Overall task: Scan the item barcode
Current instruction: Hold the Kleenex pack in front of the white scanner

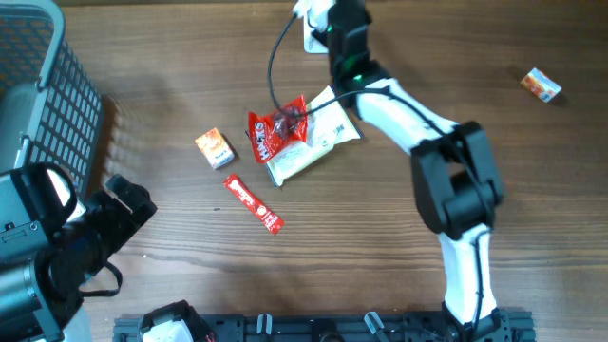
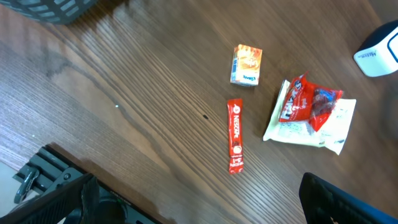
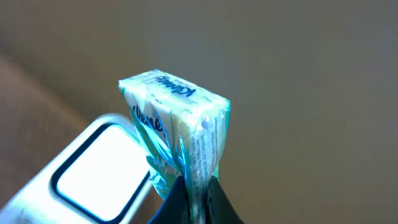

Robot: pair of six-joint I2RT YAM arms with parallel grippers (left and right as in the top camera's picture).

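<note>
Blue-and-white Kleenex tissue pack point(image 3: 177, 124), upright, pinched at its bottom, beside white scanner point(image 3: 93, 177).

Bench point(image 1: 494, 57): dark wood, visible grain, matt.
Tissue pack point(image 3: 175, 122): clear plastic film, glossy, creased at the seam.
Scanner point(image 3: 93, 177): white plastic, smooth, with a glossy window.
Stick sachet point(image 2: 235, 135): red shiny film.
Basket point(image 1: 66, 85), 10 o'clock in the overhead view: grey plastic lattice, matt.
Small carton point(image 2: 247, 65): printed card.

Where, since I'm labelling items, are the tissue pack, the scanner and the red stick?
tissue pack point(image 3: 199, 140), right wrist view, side face
scanner point(image 3: 99, 171), right wrist view, glass window
red stick point(image 2: 235, 135), left wrist view, middle
</note>
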